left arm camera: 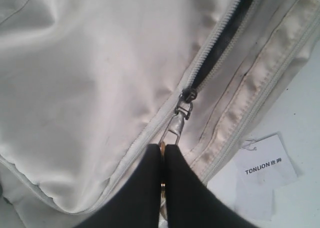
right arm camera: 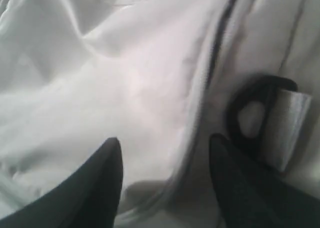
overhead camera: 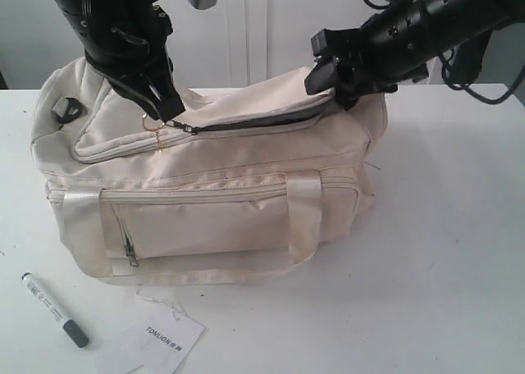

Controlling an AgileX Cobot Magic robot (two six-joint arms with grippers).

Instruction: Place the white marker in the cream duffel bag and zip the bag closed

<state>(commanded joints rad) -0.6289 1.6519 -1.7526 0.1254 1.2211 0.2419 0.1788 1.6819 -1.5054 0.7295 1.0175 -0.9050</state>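
Marker count one: white marker [overhead camera: 54, 310] lying on desk [overhead camera: 443, 251] at near left, outside bag, well apart from both claws. Two paper tags [overhead camera: 164, 341] near it. One cream duffel bag [overhead camera: 213, 202] behind, top zip [overhead camera: 246, 126] partly undone, dark gap showing. Two claws: left claw [overhead camera: 164, 110] pinched together on zipper pull [left arm camera: 176, 124]; right claw [overhead camera: 332, 72] at bag's right end, jaws wide apart, bag fabric between them.

Seemingly a robotics lab: black robot arms [overhead camera: 426, 25] over a white table [overhead camera: 459, 259], white wall [overhead camera: 271, 29] behind.
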